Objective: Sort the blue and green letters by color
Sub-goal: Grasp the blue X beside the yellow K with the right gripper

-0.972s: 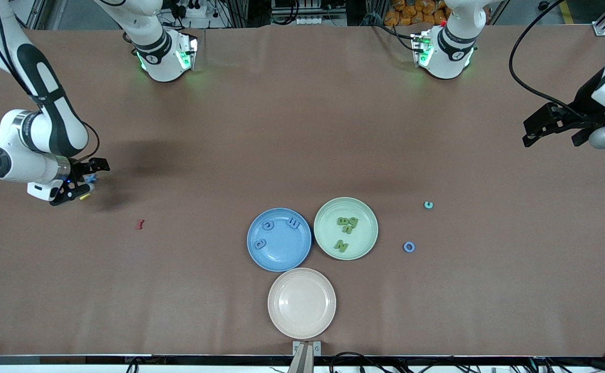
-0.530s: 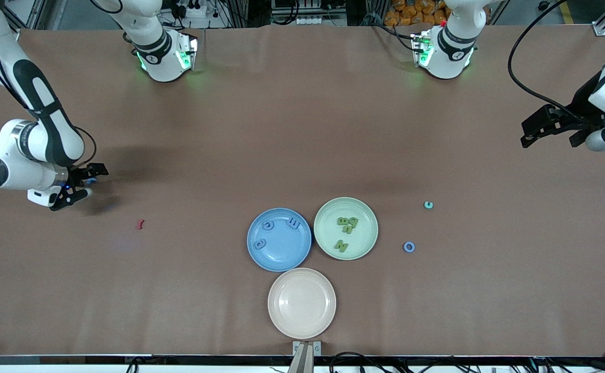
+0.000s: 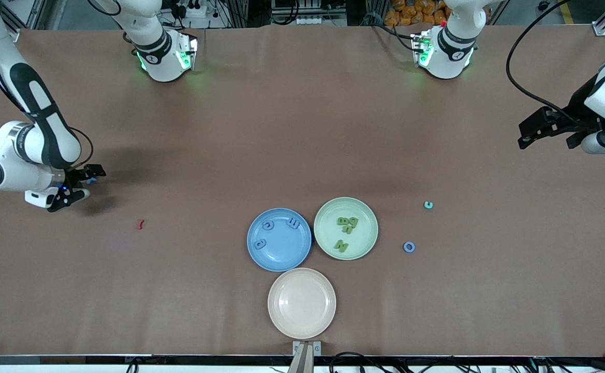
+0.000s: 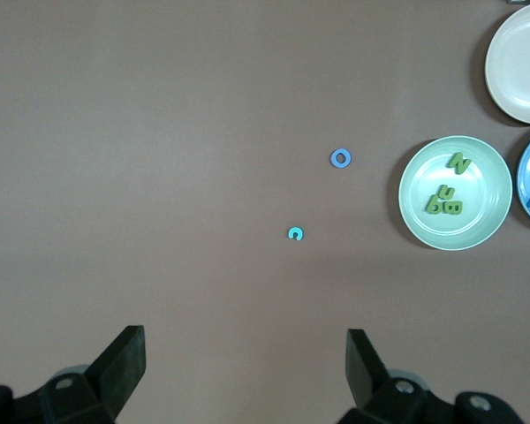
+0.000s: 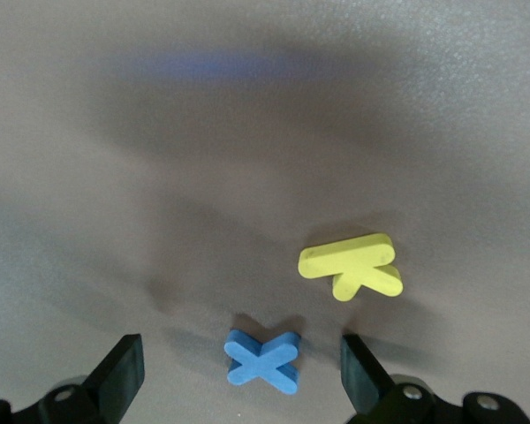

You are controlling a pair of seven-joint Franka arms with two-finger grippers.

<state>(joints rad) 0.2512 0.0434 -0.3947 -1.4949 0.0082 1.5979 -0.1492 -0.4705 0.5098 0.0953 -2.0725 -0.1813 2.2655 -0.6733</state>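
Brown paper covers the bench (image 3: 302,129). Three blue letters (image 3: 279,231) lie in the blue plate (image 3: 282,261), four green letters (image 3: 346,230) in the green plate (image 3: 328,248) beside it. Right gripper (image 3: 77,182), jaws apart, hangs low over a blue X (image 5: 263,360) beside a yellow letter (image 5: 353,265). Left gripper (image 3: 525,135) waits raised, jaws apart.

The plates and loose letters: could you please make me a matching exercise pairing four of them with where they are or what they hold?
Things:
1. blue plate
2. green plate
3. cream plate
4. blue X

Descriptions:
A. holds four green letters
B. lies beside a yellow letter, between the open right tool's fingers
C. holds no letters
D. holds three blue letters

Pairs: 1-D, 2-A, 3-C, 4-B
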